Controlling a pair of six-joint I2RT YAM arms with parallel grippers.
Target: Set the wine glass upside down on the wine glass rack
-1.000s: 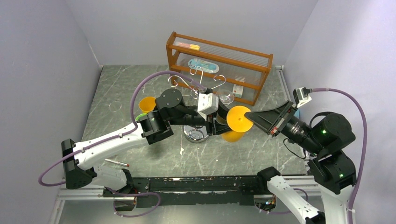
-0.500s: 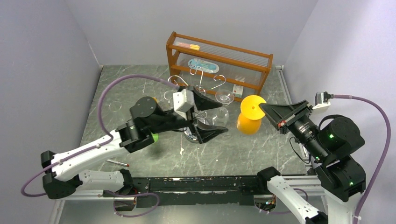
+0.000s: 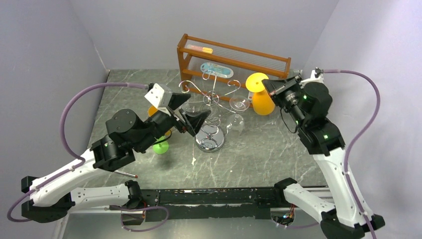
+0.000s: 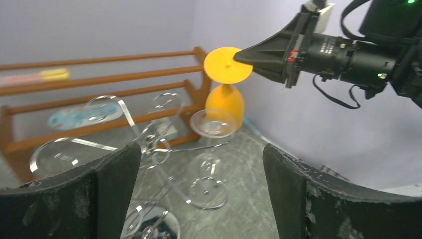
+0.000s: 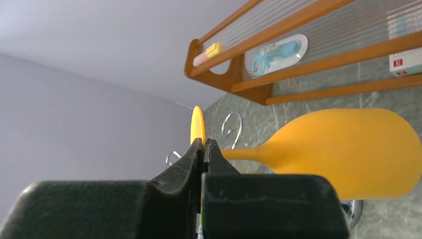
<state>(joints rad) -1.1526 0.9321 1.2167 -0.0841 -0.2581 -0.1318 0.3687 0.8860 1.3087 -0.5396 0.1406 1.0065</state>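
Note:
My right gripper [image 3: 264,87] is shut on the round foot of an orange wine glass [image 3: 262,102], holding it upside down, bowl downward, just right of the wine glass rack [image 3: 211,97]. In the right wrist view the pads [image 5: 196,149] pinch the thin foot edge and the bowl [image 5: 348,149] extends to the right. The rack is a chrome wire tree on a round shiny base [image 3: 210,141]. A clear glass [image 4: 213,124] hangs upside down from one of its arms. My left gripper [image 3: 191,113] stands open and empty left of the rack, its jaws wide apart [image 4: 200,149].
A brown wooden shelf unit [image 3: 234,52] with small items stands behind the rack against the back wall. Another orange glass [image 3: 153,110] and a green object [image 3: 160,147] sit beside my left arm. A red-tipped pen [image 3: 124,173] lies near the front edge.
My left gripper opened and pulled back leftward from the rack. The right arm carried the orange glass from in front of the rack down and back to its right side.

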